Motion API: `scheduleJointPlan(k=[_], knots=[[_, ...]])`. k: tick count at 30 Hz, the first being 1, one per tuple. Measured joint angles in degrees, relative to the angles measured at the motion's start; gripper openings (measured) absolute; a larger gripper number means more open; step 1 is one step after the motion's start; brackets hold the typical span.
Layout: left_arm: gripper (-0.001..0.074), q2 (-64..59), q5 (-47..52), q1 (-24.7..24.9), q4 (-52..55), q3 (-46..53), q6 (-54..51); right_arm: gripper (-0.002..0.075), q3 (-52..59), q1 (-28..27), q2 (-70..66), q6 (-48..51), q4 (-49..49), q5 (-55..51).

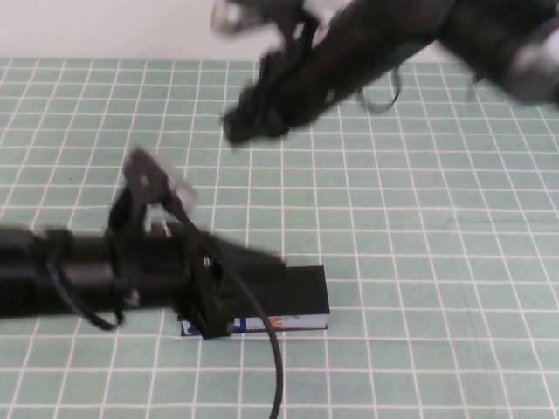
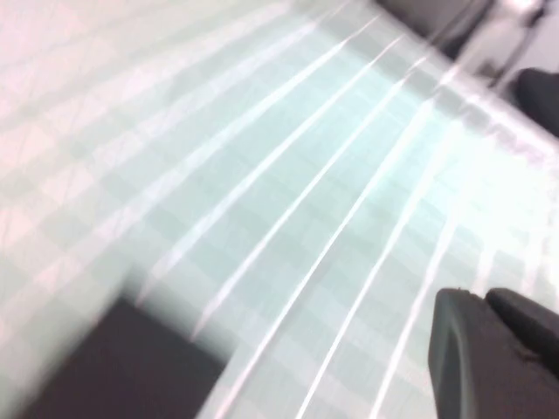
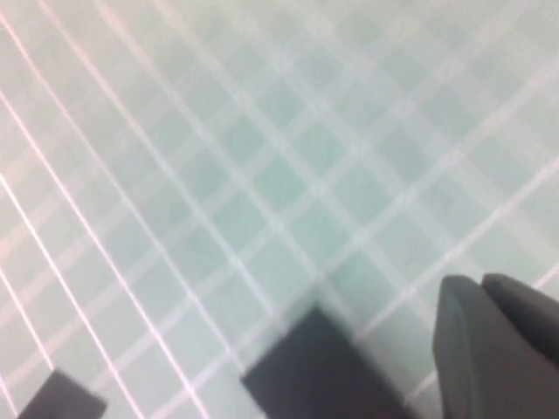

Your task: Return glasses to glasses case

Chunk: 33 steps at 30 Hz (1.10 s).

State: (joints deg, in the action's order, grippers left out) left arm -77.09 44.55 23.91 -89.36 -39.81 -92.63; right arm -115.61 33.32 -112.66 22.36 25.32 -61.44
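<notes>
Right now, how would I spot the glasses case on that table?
Start at the green gridded mat. Near its front edge, under the left arm's claw, lies the glasses case: a flat black box, the only one with a white, blue-and-orange printed front.

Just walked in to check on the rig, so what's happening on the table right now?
The two-armed robot is working around a black glasses case lying closed near the front of the green gridded mat. The left arm reaches in low from the left, its left end effector over the case's left end. The right arm is raised toward the back of the table, its right end effector shut, with nothing visibly held. No glasses are visible anywhere, so they may already be inside.
</notes>
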Motion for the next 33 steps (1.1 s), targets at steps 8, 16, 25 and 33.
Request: scheduleJointPlan(k=[8,16,25,33], knots=[[-0.0002,10.95,19.21,0.00,23.92,-15.75,13.66,-0.0011,0.00,-0.11,16.91,3.58,1.73,1.50],[-0.0002,11.21,25.43,0.46,58.38,-19.76,38.51,-0.0011,1.84,-0.11,27.55,4.20,2.81,-9.17],[-0.0002,11.21,23.30,0.59,86.14,-21.27,65.06,-0.0011,21.26,-0.38,37.70,-3.93,-18.64,-10.24],[-0.0002,17.57,18.94,0.59,93.66,-26.84,74.78,-0.0011,42.02,-6.97,50.03,-17.08,-35.83,3.14]])
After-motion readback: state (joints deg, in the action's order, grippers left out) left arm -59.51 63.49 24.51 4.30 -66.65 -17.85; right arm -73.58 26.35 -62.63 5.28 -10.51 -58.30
